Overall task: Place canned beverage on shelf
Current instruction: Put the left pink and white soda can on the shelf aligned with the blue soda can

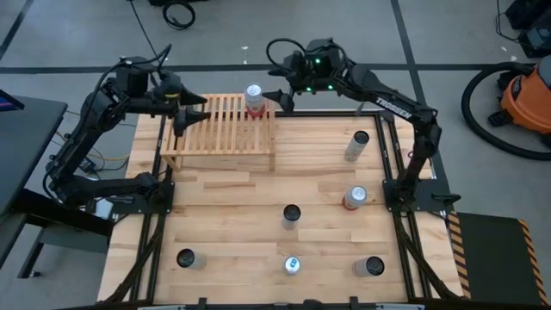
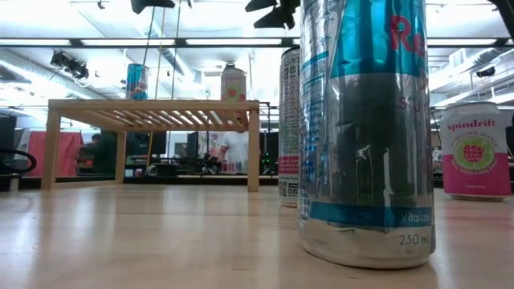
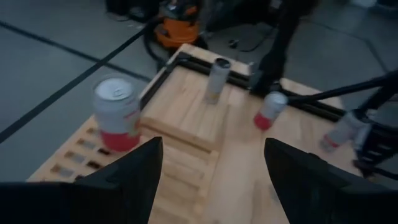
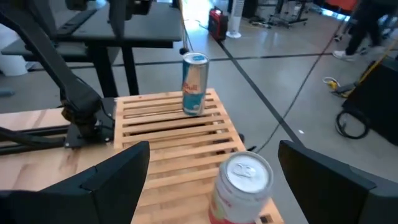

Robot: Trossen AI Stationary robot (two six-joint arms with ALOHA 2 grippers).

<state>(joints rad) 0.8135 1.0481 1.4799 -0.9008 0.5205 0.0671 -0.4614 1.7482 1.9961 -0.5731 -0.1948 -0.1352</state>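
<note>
The light-wood slatted shelf [image 1: 219, 131] stands at the table's far left. A red-and-white can [image 1: 254, 98] stands upright on its far right corner. A blue can [image 4: 194, 84] stands upright on the shelf's left end; it also shows in the low view [image 2: 137, 81]. In the high view my left arm hides it. My right gripper [image 4: 213, 149] is open just right of the red-and-white can [image 4: 242, 185], with neither finger touching it. My left gripper [image 1: 198, 116] is open and empty over the shelf's left part.
Several more cans stand upright on the table: one at the right edge [image 1: 356, 145], a red one [image 1: 355, 198], one in the middle [image 1: 291, 215] and three along the near edge [image 1: 293, 264]. Black frame rails [image 1: 400, 172] run along the table's sides.
</note>
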